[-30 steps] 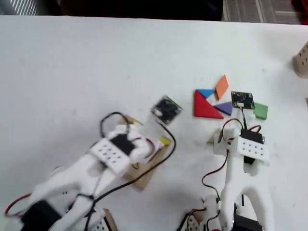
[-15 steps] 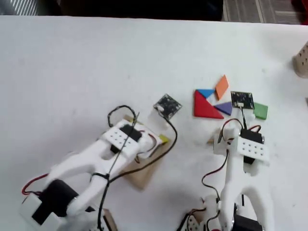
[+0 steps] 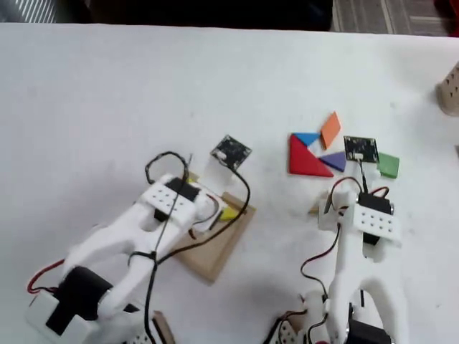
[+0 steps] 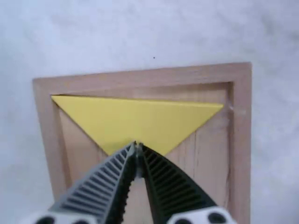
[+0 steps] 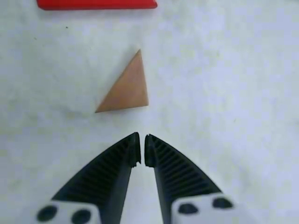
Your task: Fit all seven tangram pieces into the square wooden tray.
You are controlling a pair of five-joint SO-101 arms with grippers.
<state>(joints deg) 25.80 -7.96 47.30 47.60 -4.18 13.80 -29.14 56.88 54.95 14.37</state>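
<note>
Here, we see the yellow triangle [image 4: 135,119] lying inside the wooden tray [image 4: 240,121], its long edge along one inner wall. To finish this placement well, we judge the piece should be pushed flat and flush into the corners, leaving room for the other six. The left gripper [image 4: 136,151] has its jaws pressed together, holding nothing, tips at the triangle's point. The right gripper [image 5: 140,149], jaws all but closed and empty, hovers just short of a tan triangle [image 5: 127,88] on the table [image 5: 233,70], near the red piece [image 5: 96,4].

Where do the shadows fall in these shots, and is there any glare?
High view: soft shadow on the table beside the wooden tray, no glare. Left wrist view: yellow triangle evenly lit. Right wrist view: faint shadow along the brown triangle.
</note>
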